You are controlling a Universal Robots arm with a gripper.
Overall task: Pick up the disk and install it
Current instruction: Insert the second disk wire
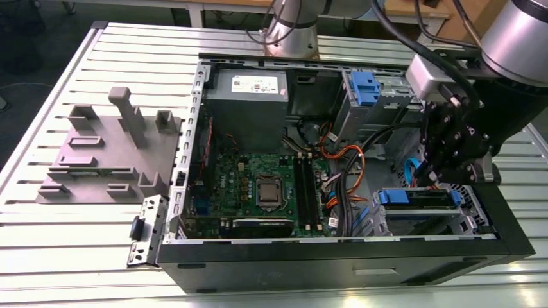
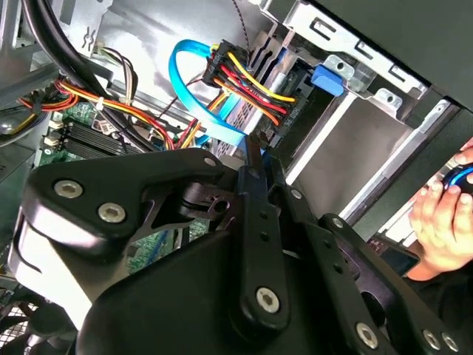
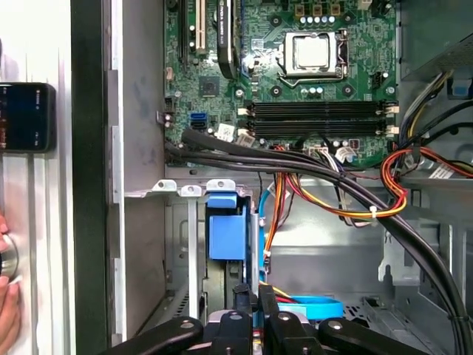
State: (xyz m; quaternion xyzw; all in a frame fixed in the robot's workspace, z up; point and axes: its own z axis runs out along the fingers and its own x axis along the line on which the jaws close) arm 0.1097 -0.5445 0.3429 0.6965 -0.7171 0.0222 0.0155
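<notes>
Your end effector (image 1: 451, 168) hangs over the lower drive bay, fingers nearly together and seemingly gripping something thin; the disk (image 1: 417, 198) appears already seated there, so little seems left.

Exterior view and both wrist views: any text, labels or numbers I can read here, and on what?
No text reads clearly.
White sticker on the grey metal power supply box: print too small.
Green motherboard markings: too small.
Dark phone screen lying outside the black computer case: blurred.
</notes>
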